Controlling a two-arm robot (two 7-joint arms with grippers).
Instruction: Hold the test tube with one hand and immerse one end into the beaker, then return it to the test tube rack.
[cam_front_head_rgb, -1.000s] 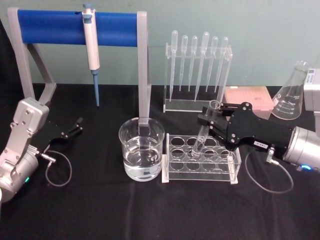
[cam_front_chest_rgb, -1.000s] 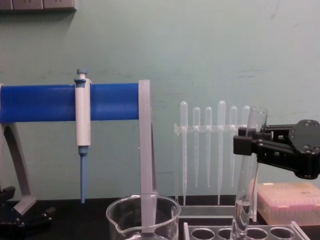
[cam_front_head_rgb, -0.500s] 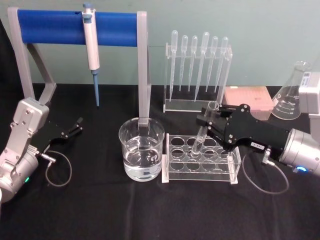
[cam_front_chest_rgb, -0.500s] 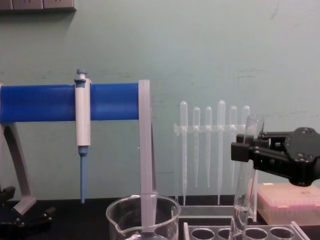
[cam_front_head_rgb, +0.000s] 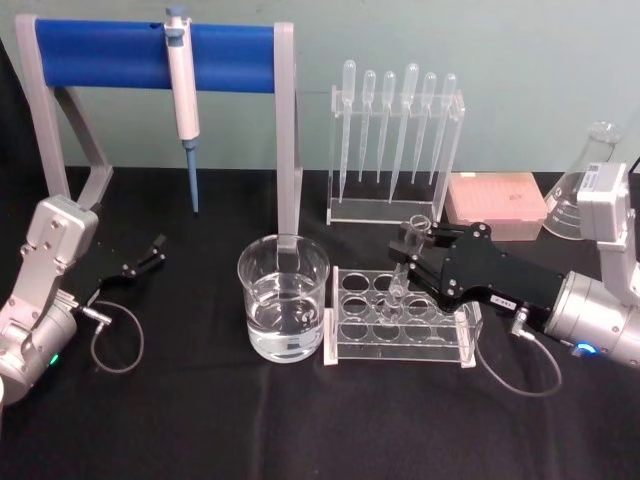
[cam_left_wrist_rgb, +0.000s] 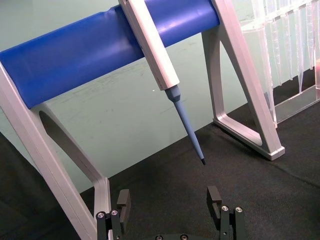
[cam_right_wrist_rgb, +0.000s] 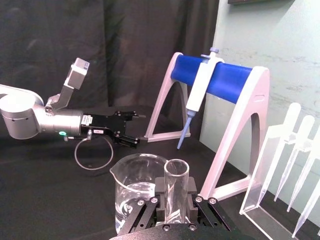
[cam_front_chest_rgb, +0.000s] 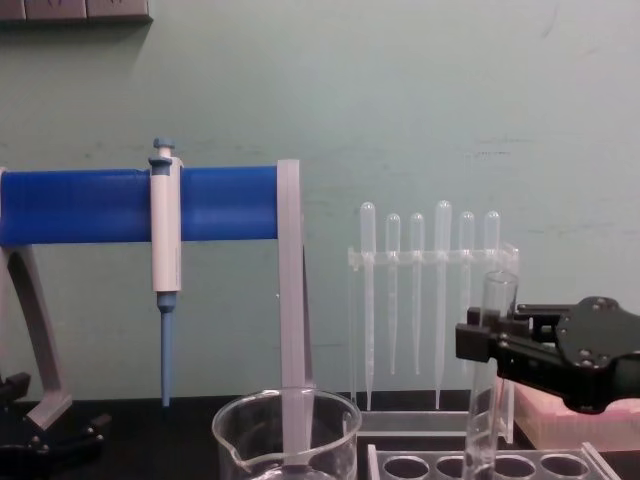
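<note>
Black cloth covers the tabletop (cam_front_head_rgb: 200, 430), matte and slightly fuzzy. Toward its front middle stands the beaker (cam_front_head_rgb: 283, 310), a wide clear glass cylinder with a pour spout, partly filled with clear liquid; the chest view cuts off its lower half. Just beside it, toward the right edge, sits a clear acrylic tube rack (cam_front_head_rgb: 400, 320) with round holes in two rows.

Over that rack the right tool (cam_front_head_rgb: 408, 262), black and angular on a silver-grey arm, is clamped on the test tube (cam_front_head_rgb: 402, 270). The tube is a slim glass cylinder with an open rim, standing nearly upright, its lower end down in a rack hole near the beaker side. Its rounded bottom is hard to make out through the acrylic, and the chest view crops it.

Near the left edge the left tool (cam_front_head_rgb: 155, 252) rests low over the cloth, its two black fingers (cam_left_wrist_rgb: 215, 197) spread apart with nothing between them.

Farther back, a grey-legged stand with a smooth blue cylinder bar (cam_front_head_rgb: 150, 55) carries a white pipettor (cam_front_head_rgb: 183, 100) with a blue tip. Along the back edge a clear holder keeps thin plastic pipettes (cam_front_head_rgb: 395, 125) hanging, beside a pink box (cam_front_head_rgb: 495, 198) and a glass flask (cam_front_head_rgb: 585, 190) partly hidden by the right arm.
</note>
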